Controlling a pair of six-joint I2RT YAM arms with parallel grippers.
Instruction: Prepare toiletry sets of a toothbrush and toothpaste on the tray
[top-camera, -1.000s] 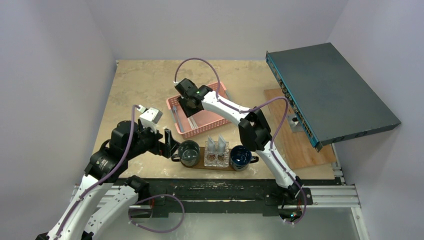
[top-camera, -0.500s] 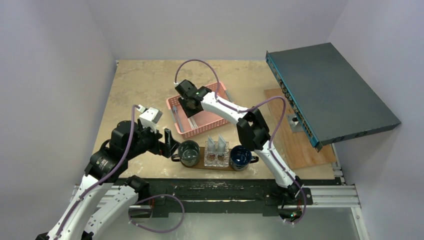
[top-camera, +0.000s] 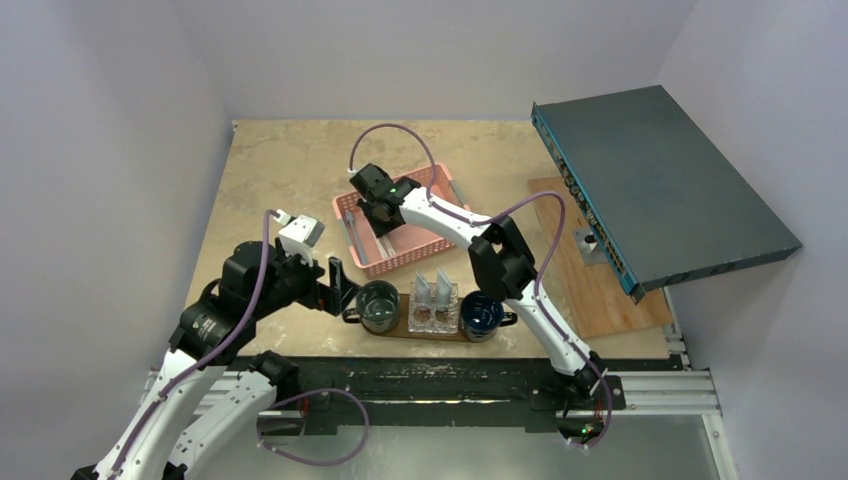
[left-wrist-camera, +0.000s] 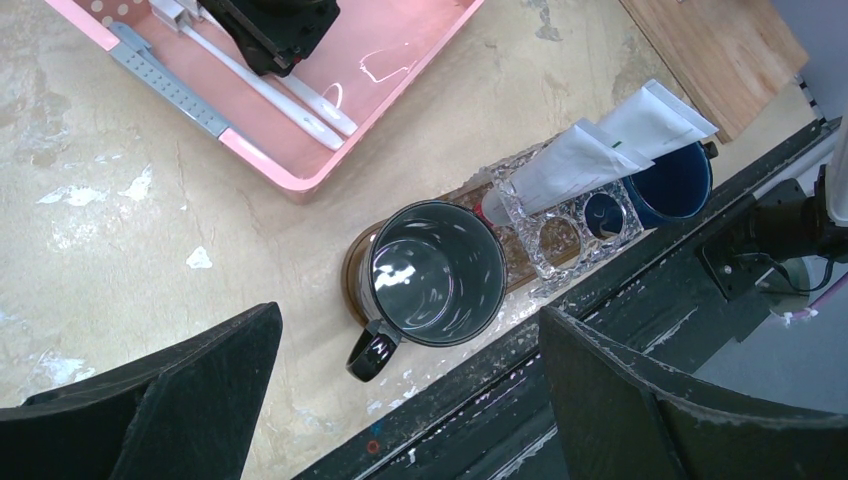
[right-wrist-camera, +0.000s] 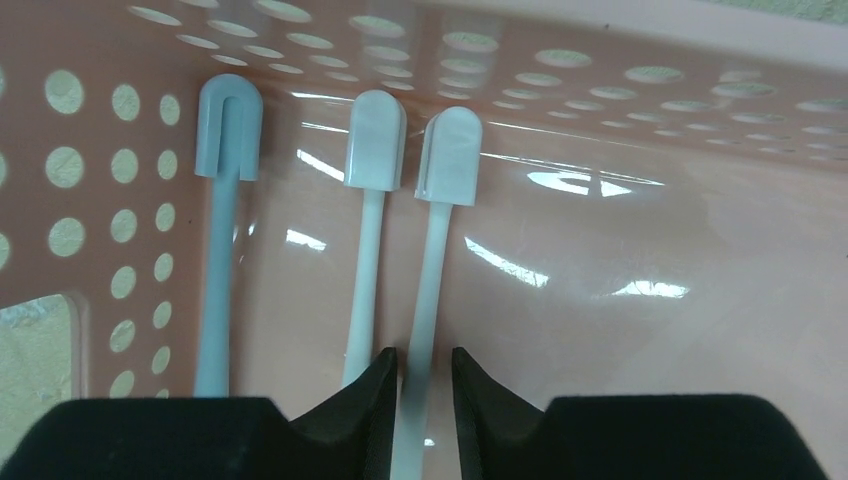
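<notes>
Right gripper (right-wrist-camera: 425, 385) is down inside the pink basket (right-wrist-camera: 640, 90) with its fingers nearly together on either side of a white toothbrush (right-wrist-camera: 432, 250) handle. Can't tell if they're actually pinching it. Two more brushes lie just beside it – one white (right-wrist-camera: 372, 230), one pale blue (right-wrist-camera: 222, 220). Left gripper (top-camera: 340, 287) hangs spread wide apart, holding nothing, over the dark mug (left-wrist-camera: 437, 272) on the brown tray (left-wrist-camera: 353, 270). Two tubes (left-wrist-camera: 590, 150) stand in a clear holder (left-wrist-camera: 570, 235) there, next to a blue mug (left-wrist-camera: 675, 180).
</notes>
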